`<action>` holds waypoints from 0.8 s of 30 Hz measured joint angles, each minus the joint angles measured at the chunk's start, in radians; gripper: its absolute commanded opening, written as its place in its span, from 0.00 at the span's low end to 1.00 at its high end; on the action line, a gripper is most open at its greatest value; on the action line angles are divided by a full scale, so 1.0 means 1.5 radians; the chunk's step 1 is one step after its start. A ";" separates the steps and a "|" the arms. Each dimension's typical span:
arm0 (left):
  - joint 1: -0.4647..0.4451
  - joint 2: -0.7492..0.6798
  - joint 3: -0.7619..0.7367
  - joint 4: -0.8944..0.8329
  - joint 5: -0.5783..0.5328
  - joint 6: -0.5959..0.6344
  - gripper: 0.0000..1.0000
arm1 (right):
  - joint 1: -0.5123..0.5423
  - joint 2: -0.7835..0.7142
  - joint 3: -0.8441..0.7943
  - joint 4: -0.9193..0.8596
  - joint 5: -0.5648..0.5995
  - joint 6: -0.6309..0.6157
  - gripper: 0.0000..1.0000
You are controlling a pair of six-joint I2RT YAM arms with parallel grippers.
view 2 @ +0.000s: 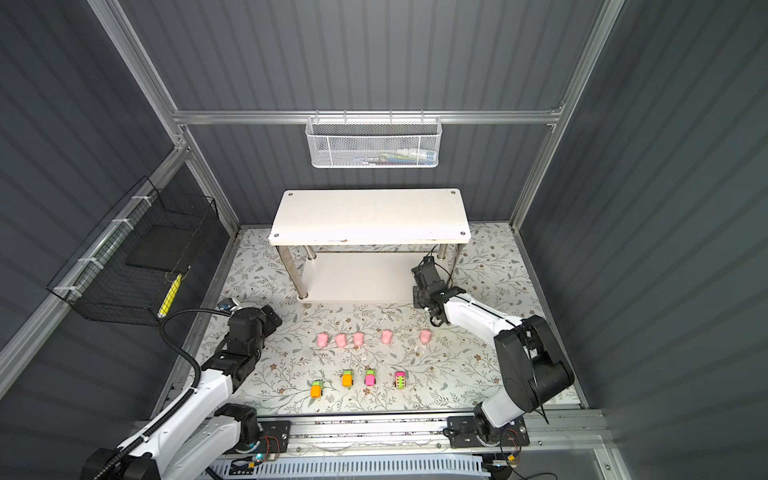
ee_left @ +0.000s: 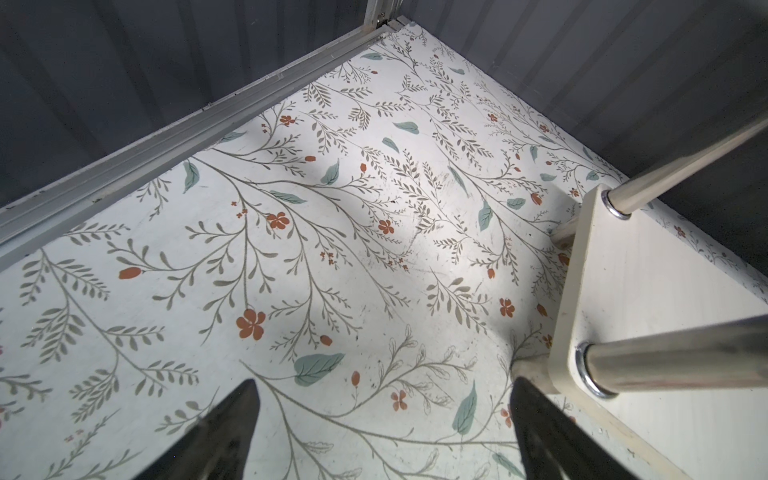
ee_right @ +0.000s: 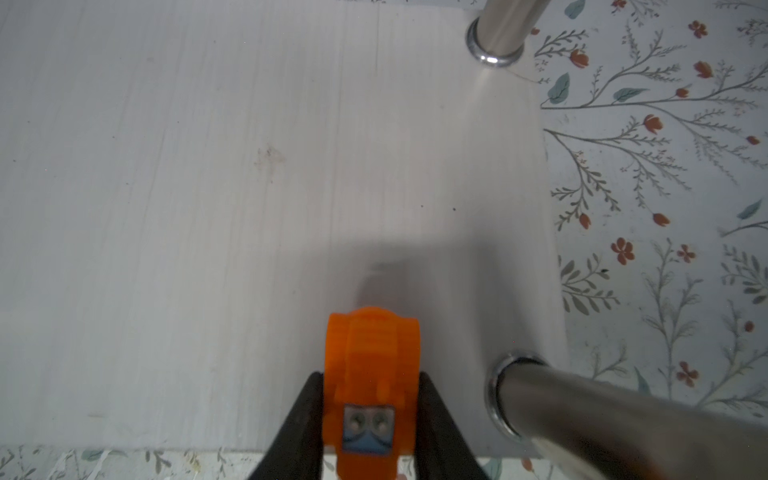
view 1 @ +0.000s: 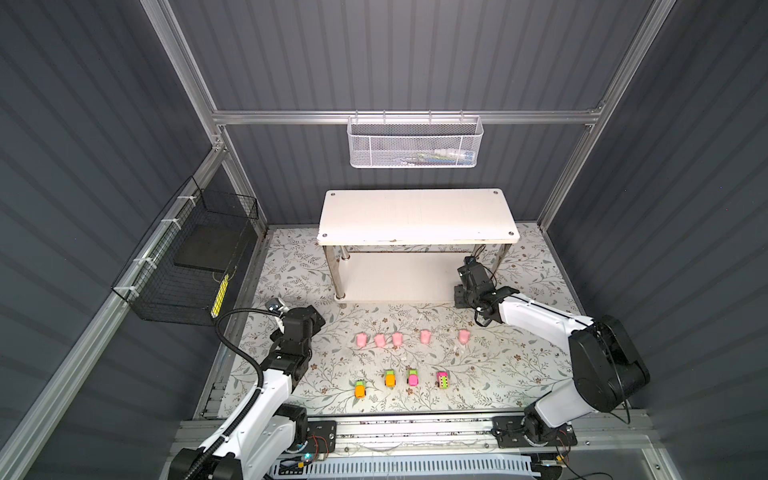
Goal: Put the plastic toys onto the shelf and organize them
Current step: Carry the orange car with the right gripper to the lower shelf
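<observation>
The shelf [view 1: 417,216] [view 2: 370,216] stands at the back of the floral mat, both white boards bare. My right gripper [ee_right: 371,378] is shut on an orange toy car [ee_right: 372,357], held just over the front right corner of the lower board [ee_right: 208,208], beside a metal leg [ee_right: 582,407]. In both top views that gripper [view 1: 459,296] [view 2: 417,297] sits at the lower board's right front edge. Several pink pigs [view 1: 397,338] form a row on the mat, with several cars [view 1: 412,377] in a row nearer the front. My left gripper [ee_left: 384,384] hangs open and empty over the mat, left of the shelf [ee_left: 648,316].
A white mesh basket [view 1: 415,143] hangs on the back rail above the shelf. A black wire basket [view 1: 187,266] is fixed to the left wall. Dark walls and aluminium framing [ee_left: 166,141] bound the mat on three sides.
</observation>
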 measured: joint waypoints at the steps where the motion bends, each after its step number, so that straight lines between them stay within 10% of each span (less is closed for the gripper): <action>1: 0.000 0.000 0.000 0.000 0.000 0.000 0.94 | -0.003 0.003 0.002 0.002 -0.003 0.000 0.31; 24: 0.000 0.019 0.000 0.003 0.001 0.000 0.94 | -0.028 0.066 0.053 0.032 -0.036 -0.003 0.40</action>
